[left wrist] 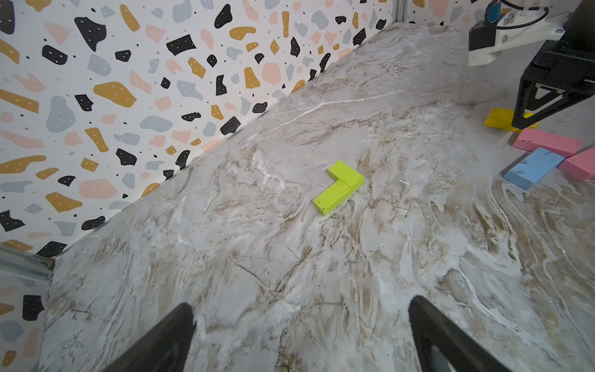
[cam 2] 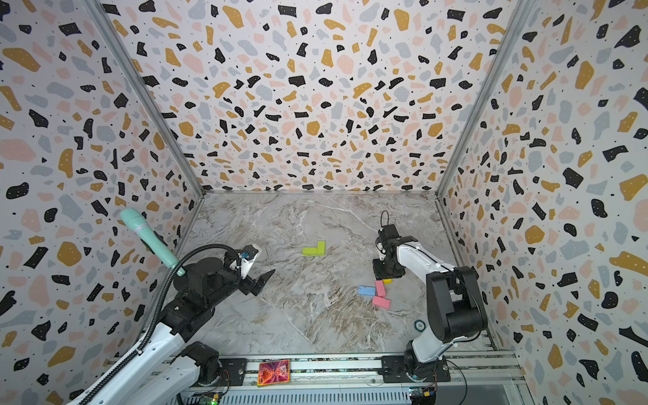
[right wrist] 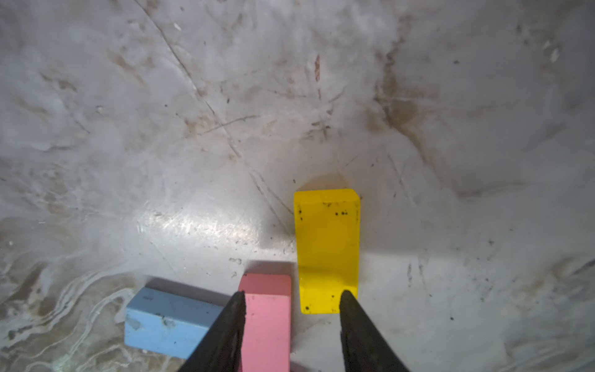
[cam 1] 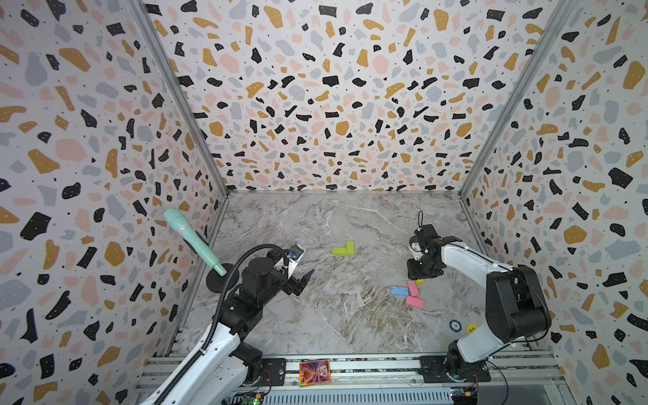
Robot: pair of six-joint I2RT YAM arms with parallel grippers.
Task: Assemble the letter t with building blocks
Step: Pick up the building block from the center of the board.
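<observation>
Two lime green building blocks lie joined in an L on the marble table. Toward the right sit a yellow block, two pink blocks and a light blue block. My right gripper points down over them, open. One finger is at the near pink block and the other at the yellow block's near end; it grips neither. My left gripper is open and empty, left of the green blocks. The letter t is not formed.
A teal microphone on a black stand leans at the left wall. A teal chip and a round yellow disc lie by the right arm's base. A colourful card rests on the front rail. Patterned walls enclose three sides.
</observation>
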